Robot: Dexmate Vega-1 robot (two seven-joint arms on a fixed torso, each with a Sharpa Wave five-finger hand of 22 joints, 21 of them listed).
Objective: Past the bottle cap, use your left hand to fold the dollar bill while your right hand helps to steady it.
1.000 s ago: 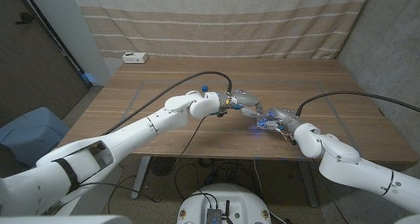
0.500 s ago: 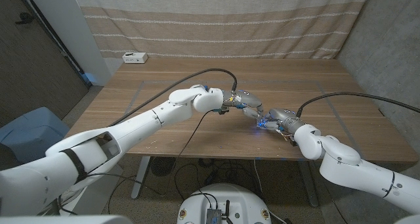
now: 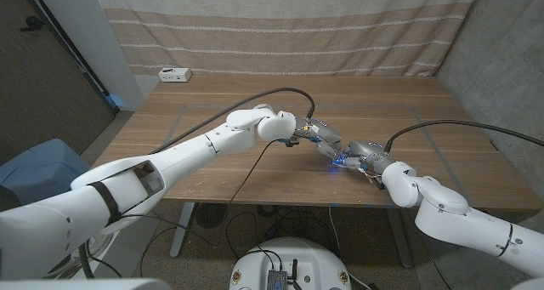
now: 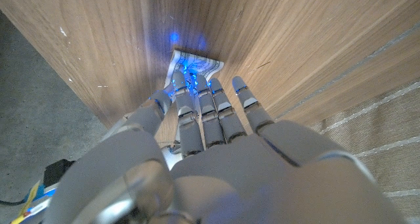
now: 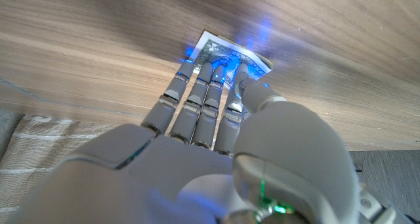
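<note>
The dollar bill [image 4: 191, 65] lies on the wooden table [image 3: 212, 111], lit by a blue glow. In the right wrist view the bill [image 5: 231, 54] shows its green print, with one end under fingertips. My left hand [image 3: 320, 137] reaches in over the bill with its fingers stretched out, and its fingertips [image 4: 213, 86] touch the bill's near end. My right hand [image 3: 361, 154] comes from the other side, and its straight fingers [image 5: 207, 76] press on the bill. In the head view both hands meet right of the table's middle and hide the bill.
A small white box [image 3: 175, 74] sits at the table's far left corner. A black cable [image 3: 255, 99] arcs over the left arm, and another cable [image 3: 442, 126] runs to the right arm. The table's near edge [image 3: 280, 202] is close to the hands.
My left arm has lowered and turned its hand a little, close by the right hand over the bill. The right hand has barely moved.
</note>
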